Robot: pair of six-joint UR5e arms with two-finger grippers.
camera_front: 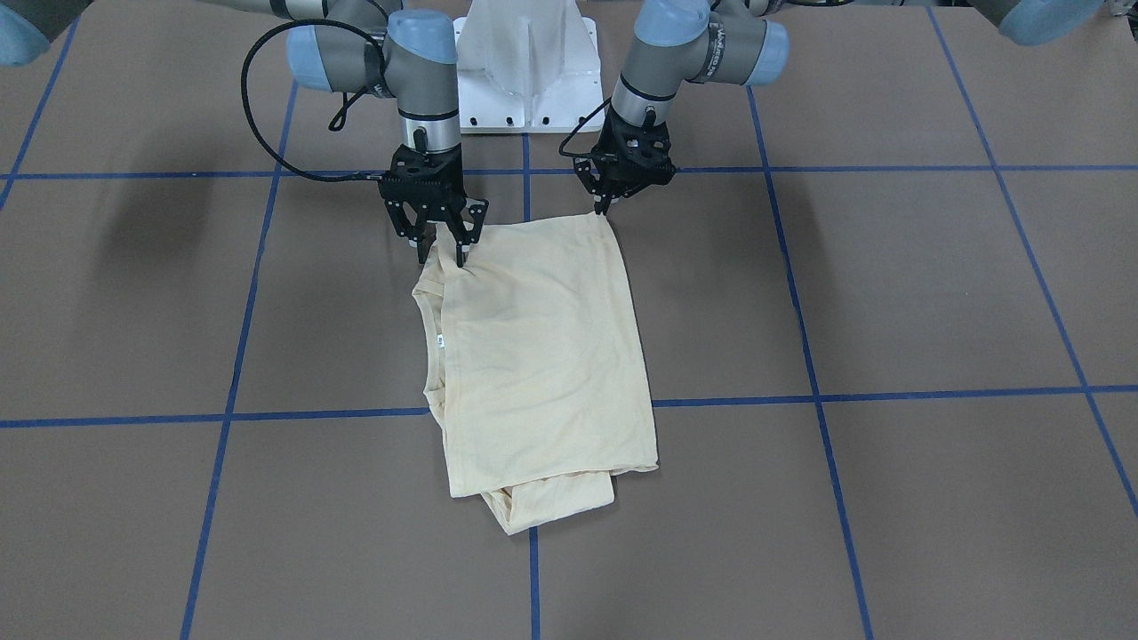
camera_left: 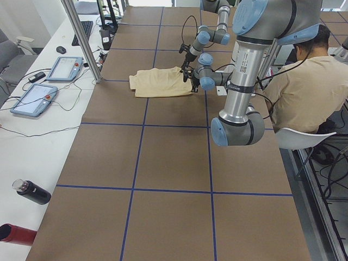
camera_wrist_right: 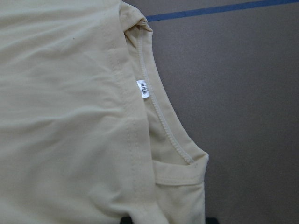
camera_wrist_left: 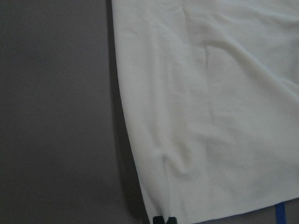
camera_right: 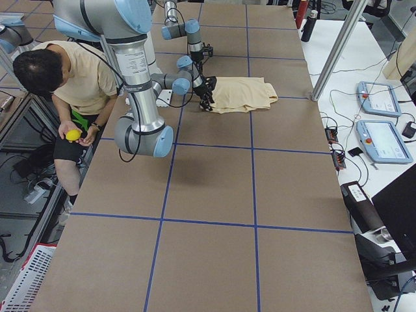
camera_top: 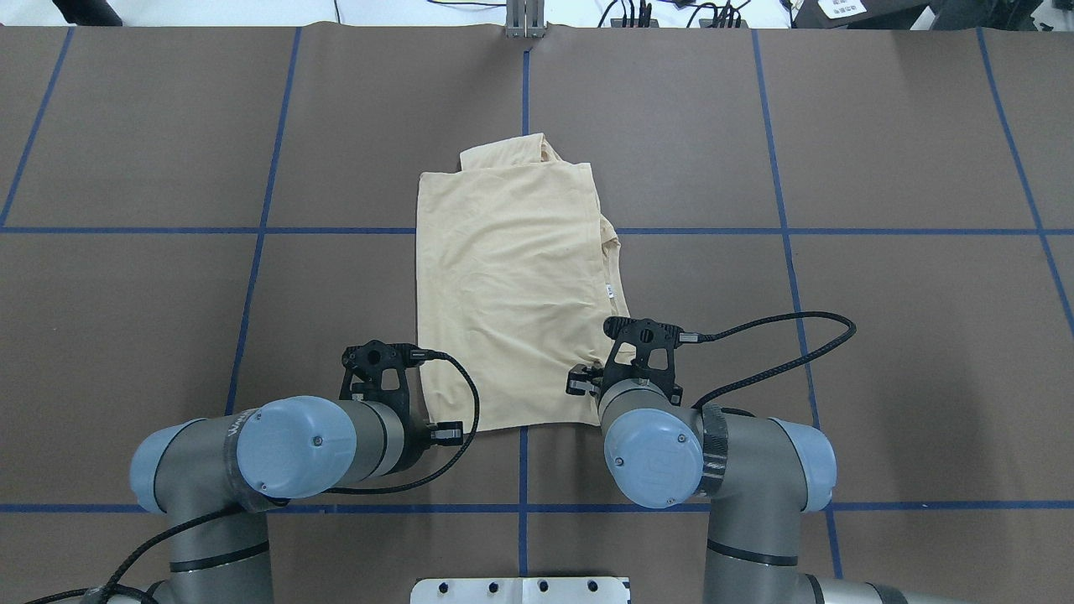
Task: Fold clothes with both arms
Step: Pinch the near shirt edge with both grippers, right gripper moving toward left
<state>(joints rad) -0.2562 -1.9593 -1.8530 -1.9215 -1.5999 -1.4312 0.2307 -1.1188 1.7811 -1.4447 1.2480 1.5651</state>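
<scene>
This thin shirt (camera_front: 542, 356) is limp and light, so grip its corners. Your left hand (camera_front: 603, 210) pinches one; your right hand (camera_front: 442, 258) straddles another, fingers apart.

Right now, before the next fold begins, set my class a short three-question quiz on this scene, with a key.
1. True or false: the shirt lies fully spread out, with both sleeves stretched to the sides.
2. The neck label lies nearer which? A. left gripper B. right gripper
3. Which gripper's fingers stand open?

Key
1. False: it is folded into a rectangle.
2. B.
3. The right gripper's. The left gripper's fingers look shut on a shirt corner.
</scene>
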